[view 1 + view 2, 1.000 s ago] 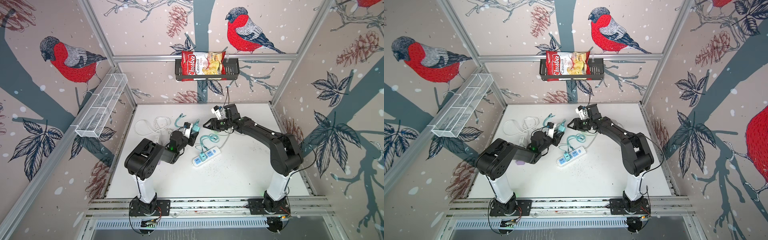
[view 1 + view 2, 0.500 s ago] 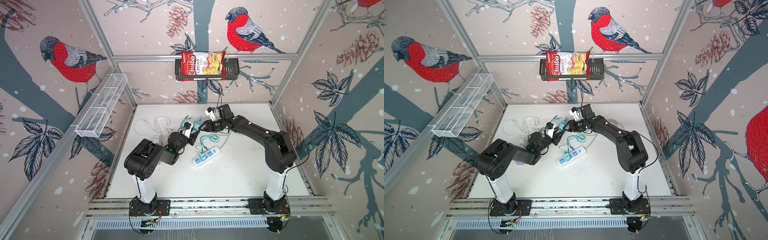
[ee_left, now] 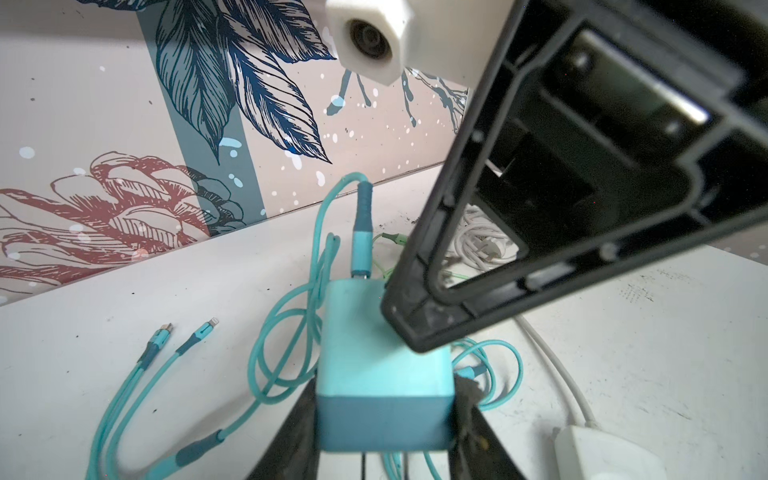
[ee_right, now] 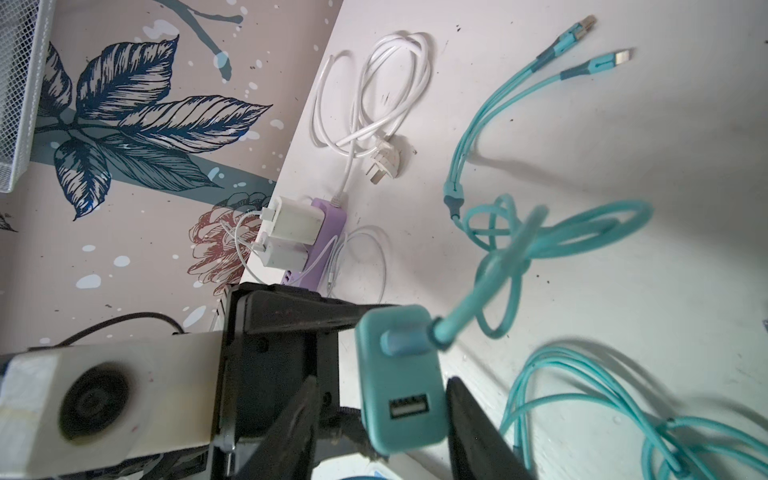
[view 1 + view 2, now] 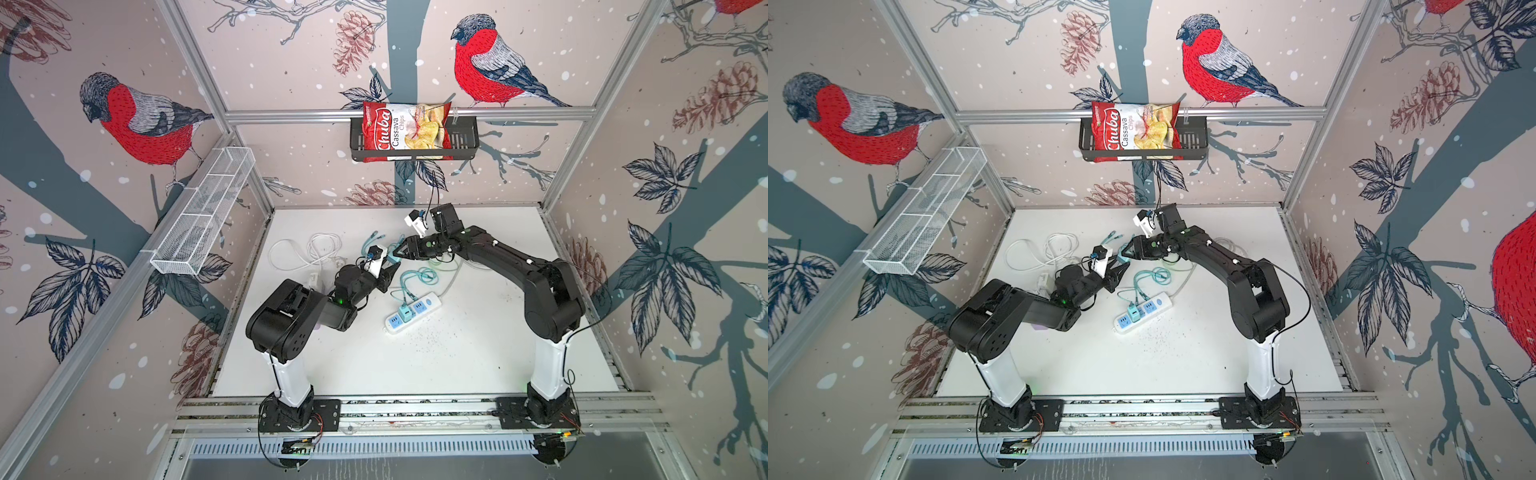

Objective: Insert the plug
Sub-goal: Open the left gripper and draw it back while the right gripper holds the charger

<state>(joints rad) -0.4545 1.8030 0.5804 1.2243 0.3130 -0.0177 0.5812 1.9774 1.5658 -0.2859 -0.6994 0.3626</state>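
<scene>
A teal charger plug [image 3: 382,374] with a teal cable [image 4: 519,245] in its end hangs above the table, behind the white power strip [image 5: 411,318]. My left gripper [image 3: 384,386] is shut on its sides, as both top views show [image 5: 388,266] [image 5: 1115,272]. My right gripper [image 4: 382,382] comes from the opposite side and stands open astride the same plug [image 4: 399,382], with a gap at one finger [image 4: 299,415]. The two grippers meet tip to tip at the plug [image 5: 394,258]. A second teal plug [image 5: 404,312] sits in the strip [image 5: 1144,311].
Teal cable loops [image 5: 417,276] lie between the grippers and the strip. A white coiled cable [image 5: 307,253] and a purple strip with white chargers [image 4: 328,220] lie left, beside the wall. A chip bag [image 5: 405,129] sits in a black wall basket.
My right gripper has moved left to the left gripper and now straddles the plug, its jaws a little narrower. The left gripper rose slightly, still holding the plug.
</scene>
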